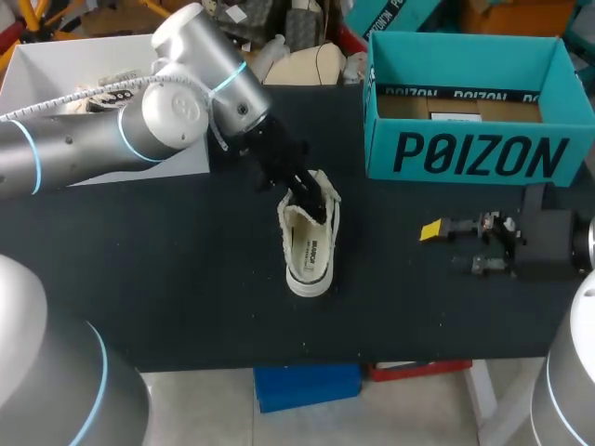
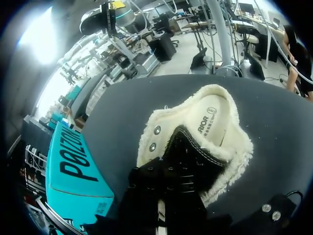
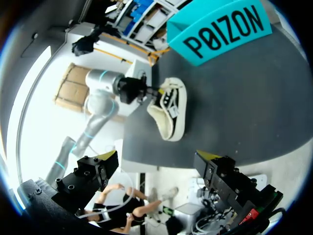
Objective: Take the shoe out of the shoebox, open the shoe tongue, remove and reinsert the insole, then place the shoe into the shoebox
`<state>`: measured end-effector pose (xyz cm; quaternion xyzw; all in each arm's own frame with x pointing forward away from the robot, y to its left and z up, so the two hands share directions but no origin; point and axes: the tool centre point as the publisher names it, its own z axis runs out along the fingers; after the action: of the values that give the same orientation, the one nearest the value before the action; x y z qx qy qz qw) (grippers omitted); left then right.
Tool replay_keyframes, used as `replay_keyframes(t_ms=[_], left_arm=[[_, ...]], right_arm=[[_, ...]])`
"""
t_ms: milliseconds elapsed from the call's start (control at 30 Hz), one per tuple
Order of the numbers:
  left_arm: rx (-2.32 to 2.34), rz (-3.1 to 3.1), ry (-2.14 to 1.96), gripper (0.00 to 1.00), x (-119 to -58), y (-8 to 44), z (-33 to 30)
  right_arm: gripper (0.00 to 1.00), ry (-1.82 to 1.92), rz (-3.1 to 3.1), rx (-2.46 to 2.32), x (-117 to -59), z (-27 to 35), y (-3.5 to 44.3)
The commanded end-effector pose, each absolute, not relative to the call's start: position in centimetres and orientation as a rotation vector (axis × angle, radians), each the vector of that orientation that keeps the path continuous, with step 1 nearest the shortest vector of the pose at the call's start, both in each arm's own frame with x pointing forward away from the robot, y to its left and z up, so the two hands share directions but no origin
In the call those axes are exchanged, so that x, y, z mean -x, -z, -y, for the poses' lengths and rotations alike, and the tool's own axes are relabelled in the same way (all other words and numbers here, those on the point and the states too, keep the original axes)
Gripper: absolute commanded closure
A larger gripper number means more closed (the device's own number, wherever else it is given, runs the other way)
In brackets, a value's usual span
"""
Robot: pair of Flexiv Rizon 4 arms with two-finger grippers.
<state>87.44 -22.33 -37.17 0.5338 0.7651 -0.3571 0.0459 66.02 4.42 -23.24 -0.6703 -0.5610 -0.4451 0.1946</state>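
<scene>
We are working on the tongue-opening step. The shoe (image 1: pixel 309 246) is already out of the shoebox (image 1: pixel 474 153) and is lying sole-down on the table (image 1: pixel 186 279). Its opening is sitting directly under and ahead of our left gripper (image 1: pixel 311 200). That gripper is pressing into the lace end, right at the black tongue (image 2: pixel 195 147). Its tips are hiding behind its own body and the tongue, so we cannot tell whether the jaws are pinching the tongue or only resting on it.

The insole (image 2: pixel 212 122) is lying flat inside the shoe, just ahead of those jaws, so we are judging its removal as not yet done. Our right gripper (image 3: pixel 157 156) is holding its jaws spread wide with nothing between them. The shoe is well ahead of it and apart from it.

The next move is probably calling for the tongue to be drawn back toward the toe, clearing the opening. The right gripper would then need to come in and take the heel edge of the insole.
</scene>
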Motion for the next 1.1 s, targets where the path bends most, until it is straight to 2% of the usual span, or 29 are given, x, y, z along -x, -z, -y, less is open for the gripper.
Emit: replay_keyframes(t_ms=[33,533,800,1100], left_arm=[[-1.618,-2.306,1.069,1.00,-86.9,37.2,22.4],[-1.831,-2.174,0.771,1.00,-89.4,32.6,18.4],[-1.984,-2.188,0.670,1.00,-87.9,32.3,17.7],[-2.067,-2.195,0.612,1.00,-87.3,34.2,17.7]], right_arm=[[0.00,1.245,1.573,1.880,-66.1,-4.4,23.2],[0.00,1.245,1.573,1.880,-66.1,-4.4,23.2],[0.00,1.245,1.573,1.880,-66.1,-4.4,23.2],[0.00,1.245,1.573,1.880,-66.1,-4.4,23.2]])
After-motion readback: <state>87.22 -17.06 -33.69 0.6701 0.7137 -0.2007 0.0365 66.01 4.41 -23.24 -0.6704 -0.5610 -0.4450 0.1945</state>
